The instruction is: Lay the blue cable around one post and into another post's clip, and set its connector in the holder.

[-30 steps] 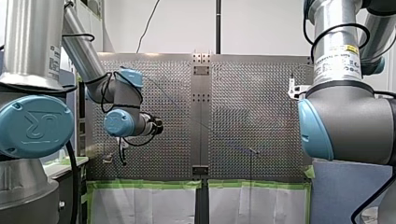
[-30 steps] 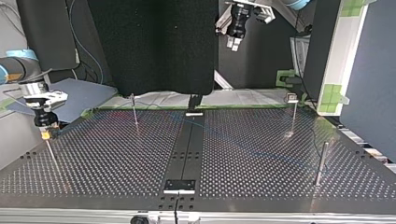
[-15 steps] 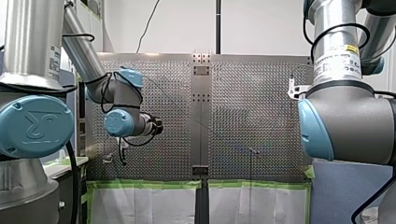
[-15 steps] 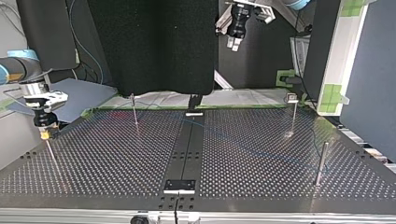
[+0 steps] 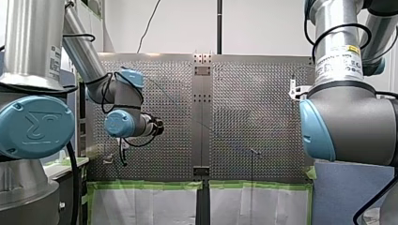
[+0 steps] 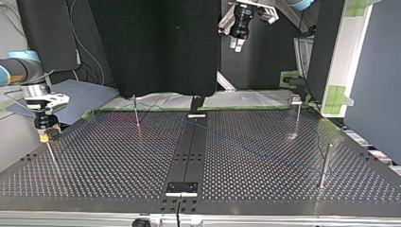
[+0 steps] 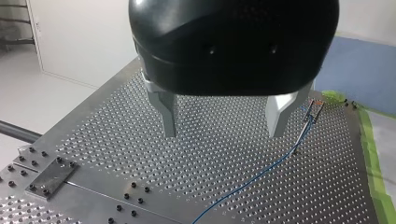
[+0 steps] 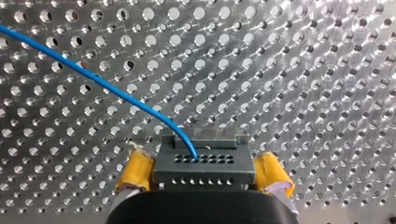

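Observation:
In the right wrist view a grey connector (image 8: 205, 165) sits between my right gripper's (image 8: 204, 176) yellow pads (image 8: 136, 170), which lie against its two sides. The blue cable (image 8: 116, 93) leaves its top face and curves away over the perforated plate. At the top view's left, my right gripper (image 6: 45, 135) hangs on top of a thin post (image 6: 52, 158). My left gripper (image 7: 224, 122) hovers high with its metal fingers (image 7: 164, 109) wide apart and nothing between them. Below it the cable (image 7: 261, 172) runs to a clip post (image 7: 314, 109). My left gripper (image 6: 238, 43) also shows high at the top view's back.
Three more posts stand on the table (image 6: 118, 175): one at the back left (image 6: 136, 113), one with a clip at the back right (image 6: 297, 116), one at the front right (image 6: 324, 165). A dark centre strip (image 6: 189, 146) divides the table. Green tape (image 5: 150, 185) edges its rim.

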You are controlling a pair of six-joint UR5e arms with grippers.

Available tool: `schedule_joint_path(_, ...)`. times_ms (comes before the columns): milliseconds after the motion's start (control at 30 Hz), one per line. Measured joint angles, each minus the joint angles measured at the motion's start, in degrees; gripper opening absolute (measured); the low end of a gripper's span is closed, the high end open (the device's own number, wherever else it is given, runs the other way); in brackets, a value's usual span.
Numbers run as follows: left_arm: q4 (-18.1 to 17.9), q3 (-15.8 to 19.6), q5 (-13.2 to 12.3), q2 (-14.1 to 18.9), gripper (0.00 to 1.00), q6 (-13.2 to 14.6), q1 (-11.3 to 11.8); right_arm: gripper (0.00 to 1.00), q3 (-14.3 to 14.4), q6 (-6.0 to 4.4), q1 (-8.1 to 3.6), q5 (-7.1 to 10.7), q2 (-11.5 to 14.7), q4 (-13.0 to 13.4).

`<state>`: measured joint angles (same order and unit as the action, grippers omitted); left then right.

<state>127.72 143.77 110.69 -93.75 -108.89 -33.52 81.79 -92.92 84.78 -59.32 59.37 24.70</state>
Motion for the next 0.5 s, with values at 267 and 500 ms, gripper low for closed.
schedule_joint_path(267, 0.0, 0.0, -0.1, 0.0, 0.93, 0.0, 0.2, 1.0, 0.0, 0.0, 0.14, -0.11, 0.0, 0.2)
schedule_joint_path(500, 0.0, 0.0, -0.2, 0.0, 0.93, 0.0, 0.4, 1.0, 0.0, -0.03, 0.35, -0.2, -0.1, 0.4)
